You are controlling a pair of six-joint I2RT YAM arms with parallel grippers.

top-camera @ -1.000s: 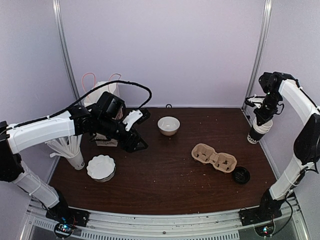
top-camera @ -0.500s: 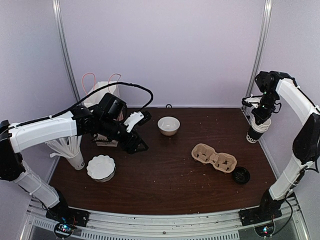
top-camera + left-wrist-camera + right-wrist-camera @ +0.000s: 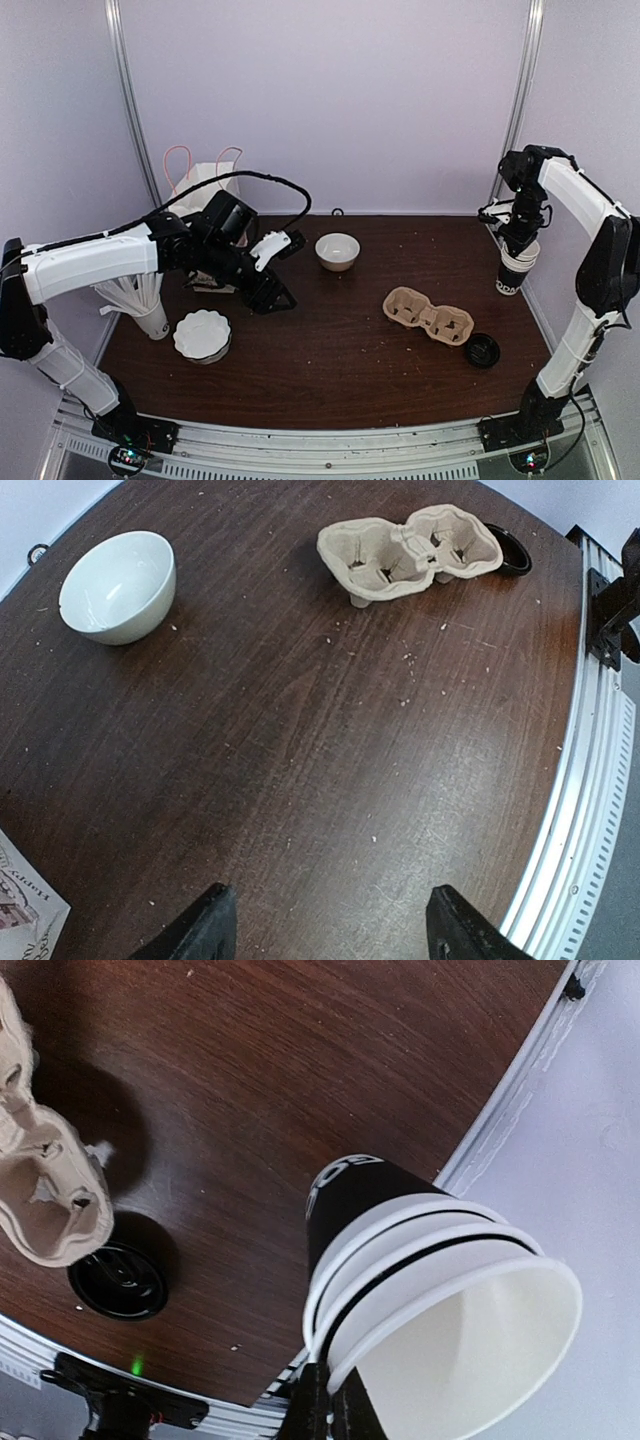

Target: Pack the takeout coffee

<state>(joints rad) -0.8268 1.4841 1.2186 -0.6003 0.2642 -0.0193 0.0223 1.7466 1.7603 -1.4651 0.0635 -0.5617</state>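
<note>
The takeout coffee does not show in any view. A stack of lidless black cups (image 3: 510,268) with white rims hangs above the table's right edge. My right gripper (image 3: 520,238) is shut on the rim of the top cup (image 3: 470,1320), its fingers (image 3: 318,1405) pinching the near side of that rim. A loose black lid (image 3: 482,350) lies near the front right, seen too in the right wrist view as the lid (image 3: 118,1280). My left gripper (image 3: 283,268) hovers open over bare table at the left, nothing between its fingertips (image 3: 212,920).
A brown pulp carrier (image 3: 428,315) lies right of centre. A white bowl (image 3: 337,251) sits at the back middle. A white paper bag (image 3: 205,180) with pink handles stands at the back left. A fluted white dish (image 3: 202,334) and a cup of white sticks (image 3: 140,300) are at the front left.
My right gripper has dipped slightly and the cup stack in its grip has swung from tilted to more upright. The left gripper has dipped slightly and stays open.
</note>
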